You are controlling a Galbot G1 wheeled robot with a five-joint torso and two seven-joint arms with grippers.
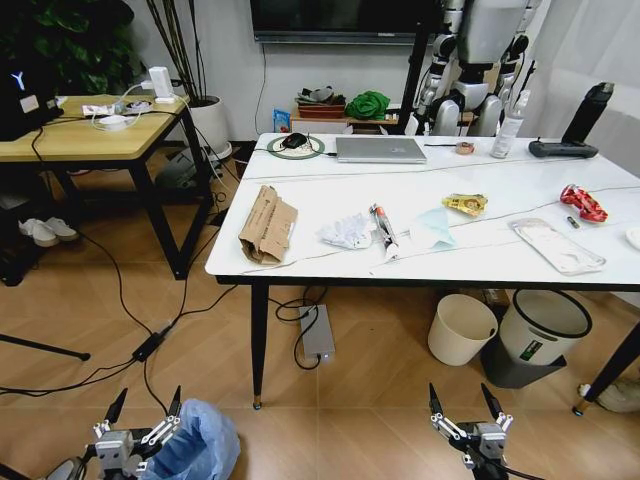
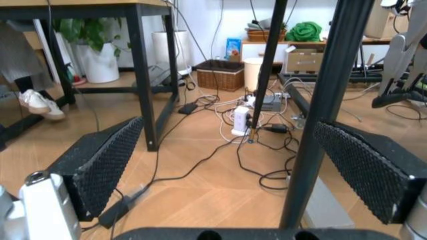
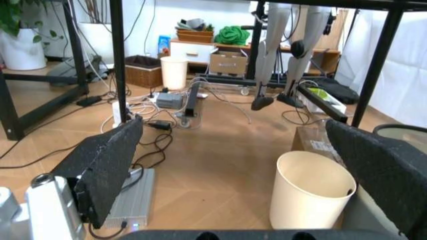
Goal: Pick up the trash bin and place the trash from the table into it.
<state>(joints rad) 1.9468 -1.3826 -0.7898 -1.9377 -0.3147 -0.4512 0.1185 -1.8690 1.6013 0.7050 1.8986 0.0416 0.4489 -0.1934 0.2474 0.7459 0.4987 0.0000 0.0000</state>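
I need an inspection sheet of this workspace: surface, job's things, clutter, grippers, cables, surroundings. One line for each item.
Surface: white marble-look table, litter spread over it.
Job's things: trash bin with blue bag on the floor beside the left gripper, not held; torn cardboard, crumpled tissue, yellow wrapper, red wrapper, clear packaging all on the table.
Clutter: silver laptop, spray bottle at the far edge.
Grippers: left gripper open, low near the floor; right gripper open, low, nothing between the fingers.
Cables: many loose cables on the floor.
Surroundings: cream bin, grey bin under the table; wooden desk at the left.
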